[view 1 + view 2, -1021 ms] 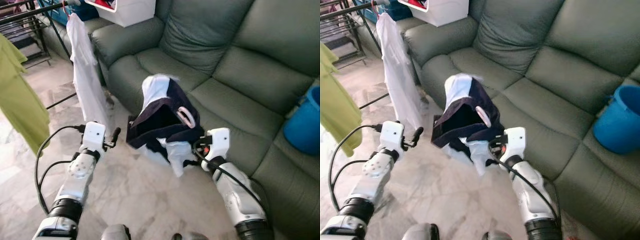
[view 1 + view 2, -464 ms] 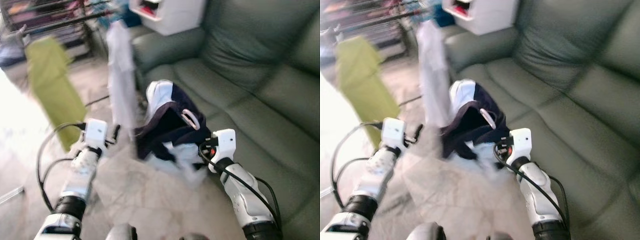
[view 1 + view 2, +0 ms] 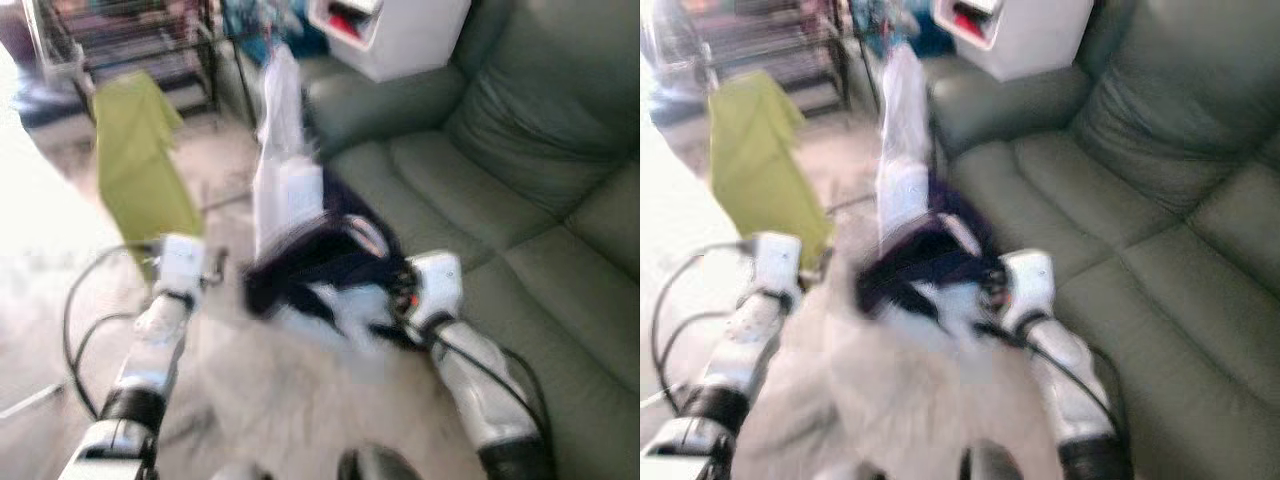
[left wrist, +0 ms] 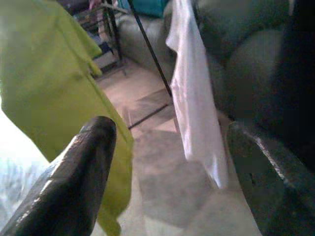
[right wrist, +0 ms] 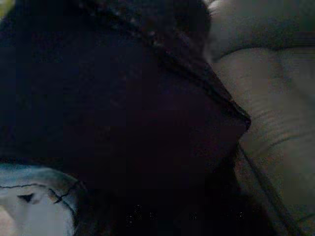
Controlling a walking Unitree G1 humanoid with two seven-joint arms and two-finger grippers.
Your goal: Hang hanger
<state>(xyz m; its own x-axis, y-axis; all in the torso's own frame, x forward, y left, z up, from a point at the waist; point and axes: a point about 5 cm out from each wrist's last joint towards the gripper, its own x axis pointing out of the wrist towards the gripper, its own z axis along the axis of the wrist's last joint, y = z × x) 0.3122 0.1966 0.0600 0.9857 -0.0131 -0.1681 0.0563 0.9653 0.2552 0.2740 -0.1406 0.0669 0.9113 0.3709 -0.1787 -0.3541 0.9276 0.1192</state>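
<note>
Navy-and-white cloth, a garment draped on a pale hanger, is carried at the right gripper, in front of the robot's chest and above the marble floor. Both head views are smeared with motion. Against the pictures of a second ago and half a second ago, the whole scene has slid across the frame: the green sofa now occupies less of the view, and the dark drying rack with the lime-green shirt and the hanging white shirt has come further toward the middle. This is read as the camera turning with the robot toward the rack, not as movement of the furniture. The garment keeps the same place relative to the right arm throughout.

Right gripper: the fingers are buried in the dark cloth, which also fills the right wrist view; the hanger and garment hang from this gripper, so they are judged to be clamped on it. Left gripper: fingers spread wide, grasping nothing, held forward beside the load; its wrist view looks between the two fingers at the lime-green shirt, the white shirt and a slanted rack leg.

Judgement: the task is in its carrying stage. The hanger is not yet at the rack; approach and hooking remain.
</note>
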